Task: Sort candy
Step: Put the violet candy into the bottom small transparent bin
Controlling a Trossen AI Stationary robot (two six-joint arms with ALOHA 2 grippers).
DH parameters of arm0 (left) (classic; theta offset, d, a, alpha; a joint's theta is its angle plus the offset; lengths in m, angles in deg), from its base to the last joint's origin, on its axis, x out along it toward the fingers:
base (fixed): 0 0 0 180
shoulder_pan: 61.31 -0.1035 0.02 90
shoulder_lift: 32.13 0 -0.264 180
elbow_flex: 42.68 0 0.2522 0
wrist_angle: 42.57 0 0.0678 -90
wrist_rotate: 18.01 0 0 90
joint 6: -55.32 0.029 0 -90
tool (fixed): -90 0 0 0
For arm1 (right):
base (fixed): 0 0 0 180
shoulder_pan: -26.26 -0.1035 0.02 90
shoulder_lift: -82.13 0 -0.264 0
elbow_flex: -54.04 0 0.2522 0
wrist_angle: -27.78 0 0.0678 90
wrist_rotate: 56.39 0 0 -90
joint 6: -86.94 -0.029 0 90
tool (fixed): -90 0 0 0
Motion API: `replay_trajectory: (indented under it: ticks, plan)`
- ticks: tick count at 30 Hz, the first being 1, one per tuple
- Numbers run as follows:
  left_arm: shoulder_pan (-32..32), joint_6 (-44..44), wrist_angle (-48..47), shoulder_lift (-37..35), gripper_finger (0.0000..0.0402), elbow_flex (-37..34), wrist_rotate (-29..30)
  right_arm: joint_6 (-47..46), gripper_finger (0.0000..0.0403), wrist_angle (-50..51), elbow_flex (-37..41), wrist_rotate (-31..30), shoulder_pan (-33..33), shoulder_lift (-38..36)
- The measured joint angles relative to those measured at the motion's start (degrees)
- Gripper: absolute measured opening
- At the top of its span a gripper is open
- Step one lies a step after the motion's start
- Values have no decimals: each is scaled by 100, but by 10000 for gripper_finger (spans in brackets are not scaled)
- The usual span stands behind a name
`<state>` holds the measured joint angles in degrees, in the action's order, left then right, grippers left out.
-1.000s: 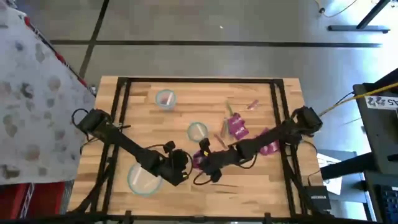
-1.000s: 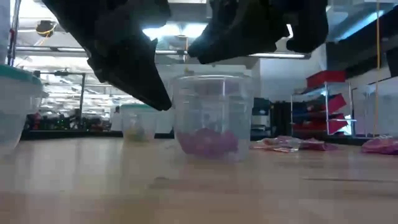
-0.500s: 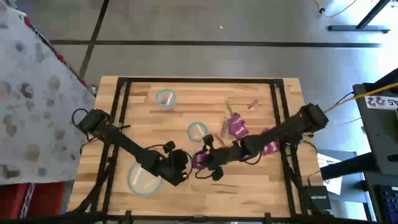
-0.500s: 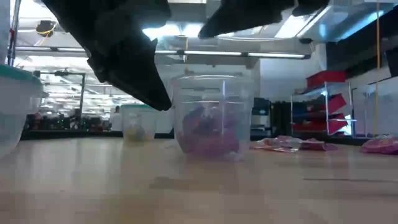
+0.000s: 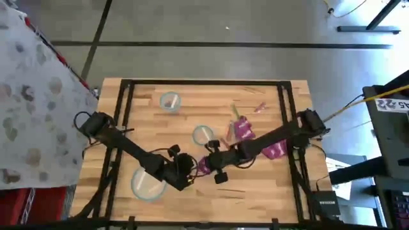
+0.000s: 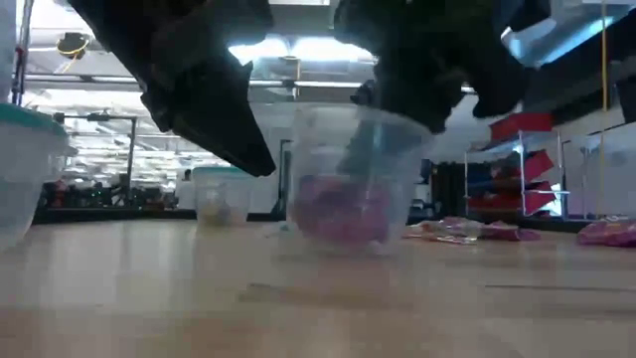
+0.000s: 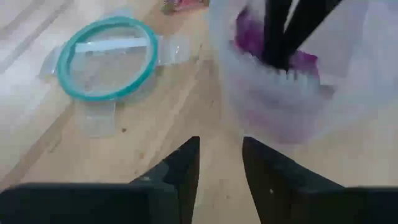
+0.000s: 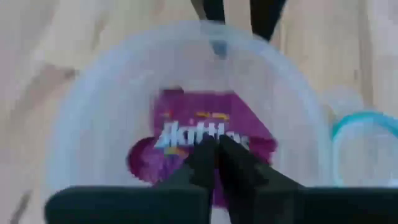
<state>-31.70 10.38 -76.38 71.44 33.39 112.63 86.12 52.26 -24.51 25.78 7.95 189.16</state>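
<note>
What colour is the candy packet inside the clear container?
Magenta-purple with white lettering; the packet in the container shows best in the right wrist view.

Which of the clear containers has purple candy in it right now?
The clear tub between the two grippers, with the right gripper shut inside it over purple packets. The others show none: two tubs farther back and the teal-rimmed bowl.

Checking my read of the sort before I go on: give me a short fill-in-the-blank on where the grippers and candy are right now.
1. The right gripper is shut inside the clear ____.
2. The packets in that cup are ____ in colour.
3. The left gripper stands beside the cup, holding ____.
4. More candy lies loose on the ____.

Missing words: cup; purple; nothing; table
</note>
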Motion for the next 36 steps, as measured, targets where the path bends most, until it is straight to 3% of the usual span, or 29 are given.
replay_trajectory:
  ticks: [5, 10, 18, 22, 25, 28, 31, 36]
  plan:
    - [-36, 14, 13, 0, 107, -2, 0, 125, 2, 87, -88, 90, -4, 61]
    - [-36, 15, -3, 0, 107, -2, 0, 272, 2, 677, -663, 29, -4, 45]
    - [-33, 36, -73, 0, 107, 0, 0, 180, 2, 2836, -1738, -410, -13, -67]
    - [70, -31, -91, 0, 107, -1, 4, -277, 11, 4092, -1699, -598, -116, -435]
    - [171, -140, -91, 0, 107, 0, 13, -889, 29, 4729, -1284, -1017, -255, -832]
    - [257, -141, -88, 0, 107, 0, 74, -1746, 58, 4709, -430, -1336, -377, -1364]
    - [328, -163, -78, 0, 107, -1, 224, -2527, 98, 4086, 683, -1554, -523, -1875]
    - [343, -159, -28, 0, 107, -1, 247, -3066, 166, 2629, 2431, -2226, -702, -2240]
